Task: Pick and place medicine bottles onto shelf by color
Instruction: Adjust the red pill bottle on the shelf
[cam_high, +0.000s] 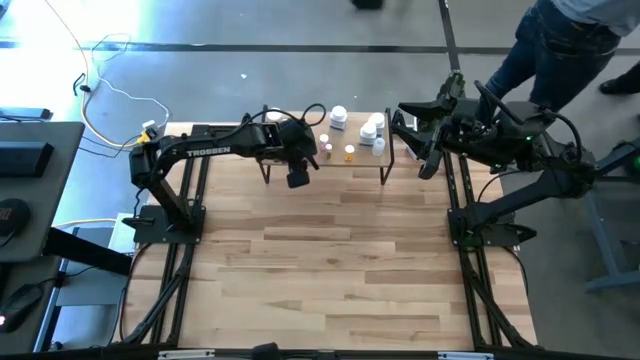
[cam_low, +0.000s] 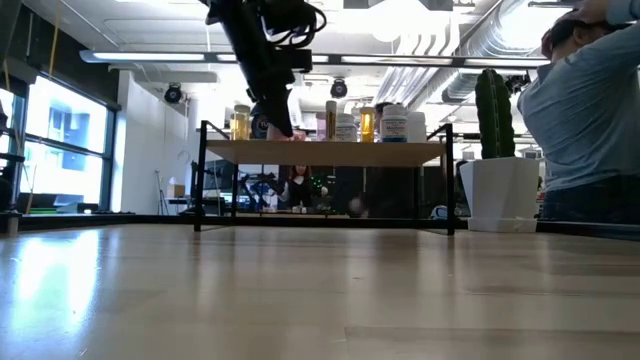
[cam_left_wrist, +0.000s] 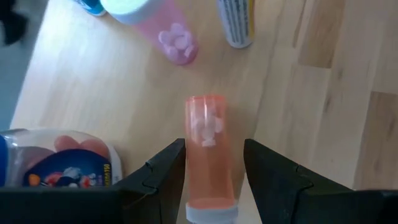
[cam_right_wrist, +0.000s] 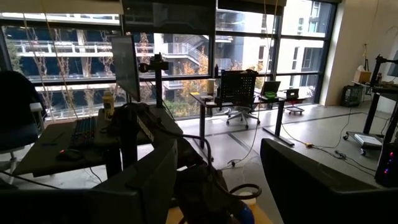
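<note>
- The left gripper (cam_left_wrist: 213, 171) is over the left part of the shelf (cam_high: 360, 160), which stands at the far edge of the table (cam_high: 330, 270).
- Its two fingers (cam_left_wrist: 163, 180) are partly open, one on each side of an orange bottle (cam_left_wrist: 208, 155) standing on the shelf top. Whether they press on the bottle I cannot tell.
- Near that bottle on the shelf stand a pink bottle (cam_left_wrist: 163, 28), a yellow-labelled bottle (cam_left_wrist: 236, 22) and a squat jar (cam_left_wrist: 59, 158) with a blue and orange label.
- More bottles, white-capped ones (cam_high: 372, 130) among them, stand toward the shelf's right part.
- The right gripper (cam_right_wrist: 214, 180) is raised beside the shelf's right end, its fingers wide apart with nothing between them.
- A person (cam_high: 560, 45) stands beyond the table's far right corner.
</note>
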